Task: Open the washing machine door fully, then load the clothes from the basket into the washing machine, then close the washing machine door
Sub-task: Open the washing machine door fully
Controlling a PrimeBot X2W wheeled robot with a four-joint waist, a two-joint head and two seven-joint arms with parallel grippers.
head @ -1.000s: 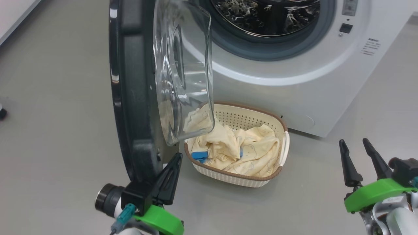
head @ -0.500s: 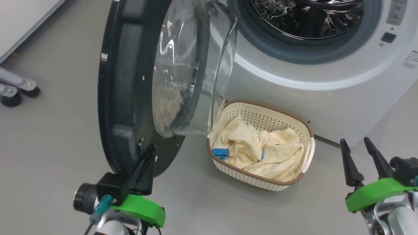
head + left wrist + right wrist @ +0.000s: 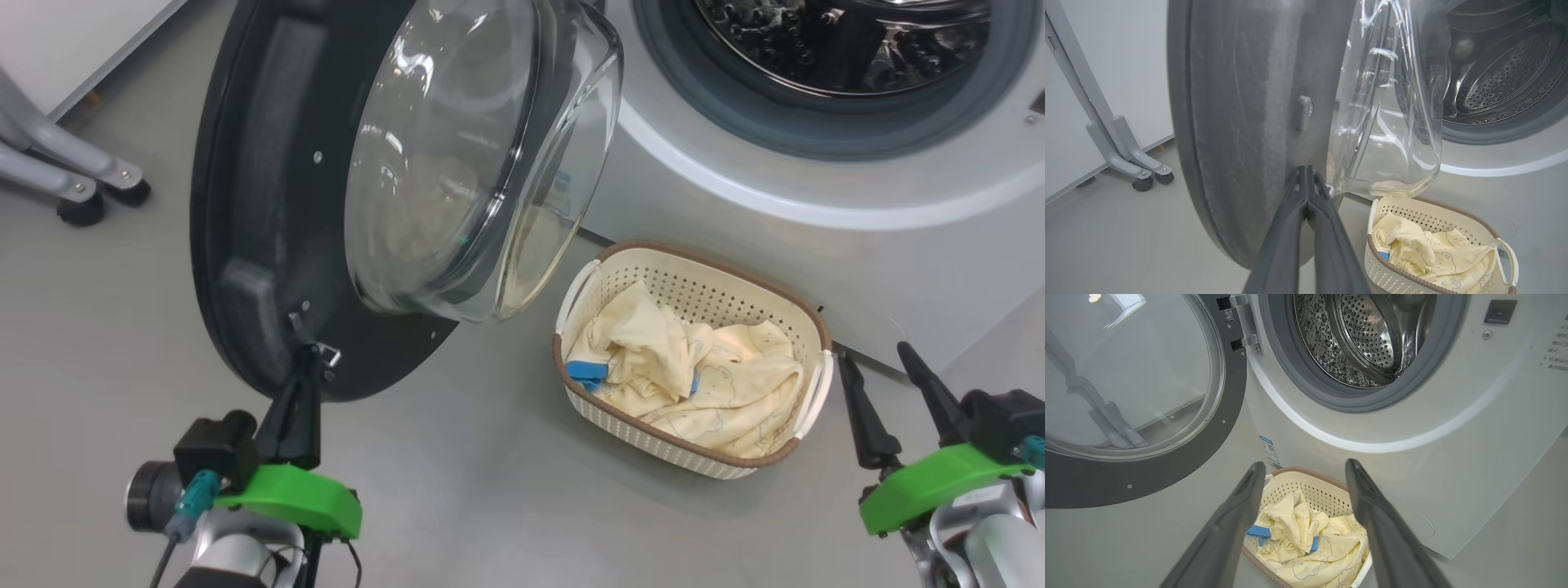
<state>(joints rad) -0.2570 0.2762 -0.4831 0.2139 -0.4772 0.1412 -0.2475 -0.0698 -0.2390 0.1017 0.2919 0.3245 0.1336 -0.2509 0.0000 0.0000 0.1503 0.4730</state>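
The washing machine door [image 3: 245, 204] stands swung out to the left, its clear glass bowl [image 3: 457, 163] bulging toward the washing machine [image 3: 816, 245]. My left gripper [image 3: 306, 359] is shut, its tips resting against the door's inner face [image 3: 1241, 122] low down by the latch, holding nothing. The steel drum [image 3: 849, 41] is exposed. The basket [image 3: 710, 260] sits on the floor before the machine, with the pale yellow clothes [image 3: 702, 376] piled inside. My right gripper [image 3: 875, 357] hangs open just right of the basket. In the right wrist view its fingers frame the clothes [image 3: 1310, 543].
Grey wheeled stand legs [image 3: 73, 180] rest on the floor to the left of the door, beside a white wall [image 3: 1106, 61]. Grey floor [image 3: 490, 490] spreads between my two grippers and in front of the basket.
The door has swung further open to the left, with my shut left gripper following along its inner face. The head camera has shifted. My right gripper stays open.
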